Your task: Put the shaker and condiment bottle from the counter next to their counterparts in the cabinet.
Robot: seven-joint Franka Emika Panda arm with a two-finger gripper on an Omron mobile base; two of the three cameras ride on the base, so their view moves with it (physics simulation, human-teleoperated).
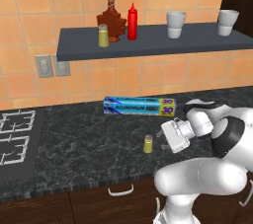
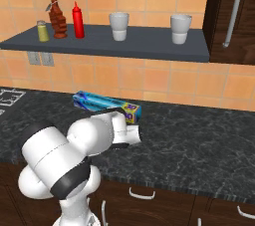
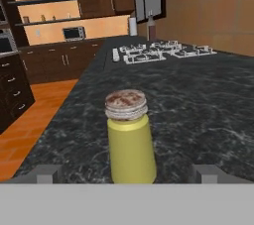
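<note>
Two shakers show in the left base view: one on the cabinet (image 1: 148, 45) at its left end, the counterpart shaker (image 1: 103, 36), and one standing alone on the counter (image 1: 89, 134), the shaker (image 1: 147, 144). On the shelf, going left to right, come that counterpart shaker, the maple-leaf bottle (image 1: 111, 20), the condiment bottle (image 1: 132, 22) touching or just beside it, then two white cups (image 1: 176, 24) well apart from each other. Below, a stove grate (image 1: 15, 134) sits at the counter's left, and a blue foil box (image 1: 139, 105) lies near the wall.

The right base view has the same shelf row, but the arm's white body hides the counter shaker there; it adds a dark wood door with a long handle (image 2: 233, 11) at the right.

The hand view looks level along the counter, with the olive-yellow shaker upright and close ahead of the two finger tips. The gripper (image 3: 126, 174) stands wide open, both tips still short of the shaker and neither touching it. In the left base view the gripper (image 1: 165, 136) sits just to the right of the shaker, low over the counter.
</note>
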